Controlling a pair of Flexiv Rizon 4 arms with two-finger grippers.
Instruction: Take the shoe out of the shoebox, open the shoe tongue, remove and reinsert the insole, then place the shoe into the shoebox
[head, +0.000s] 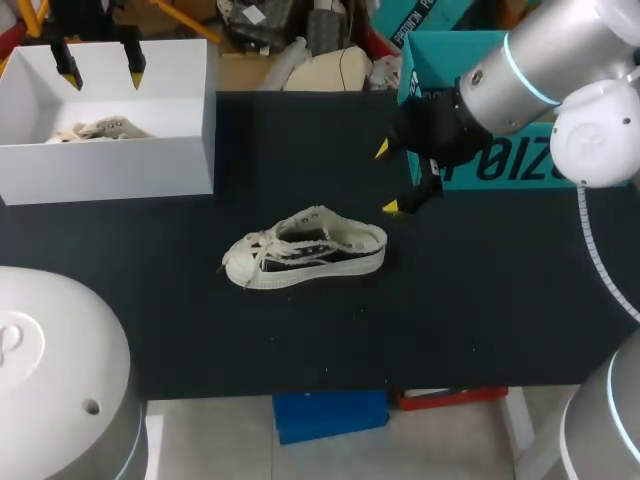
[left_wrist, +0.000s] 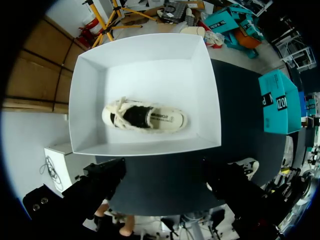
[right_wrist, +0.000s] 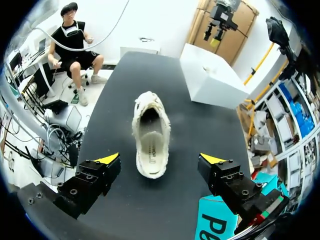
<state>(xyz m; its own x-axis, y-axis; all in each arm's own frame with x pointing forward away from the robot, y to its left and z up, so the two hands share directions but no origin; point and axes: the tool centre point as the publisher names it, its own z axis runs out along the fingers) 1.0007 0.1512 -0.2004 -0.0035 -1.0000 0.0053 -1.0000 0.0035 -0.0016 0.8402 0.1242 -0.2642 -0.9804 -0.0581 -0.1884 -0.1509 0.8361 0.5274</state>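
Note:
A cream low-top shoe (head: 305, 250) lies on its sole in the middle of the black table (head: 450, 320), toe toward the left. My right gripper (head: 388, 178) hovers just behind its heel, open and holding nothing. In the right wrist view the shoe (right_wrist: 150, 135) lies ahead of that gripper (right_wrist: 160, 160), its heel opening facing it. The white shoebox (head: 110, 165) stands at the back left with a second shoe (head: 100, 130) inside. My left gripper (head: 100, 68) hangs open above the box. From the left wrist, that second shoe (left_wrist: 145, 116) lies flat on the floor of the box (left_wrist: 90, 90).
A teal box (head: 480, 100) stands at the back right of the table, close behind my right arm; its corner (right_wrist: 220, 225) shows under the right gripper. The shoebox (right_wrist: 212, 77) is far ahead of the right gripper.

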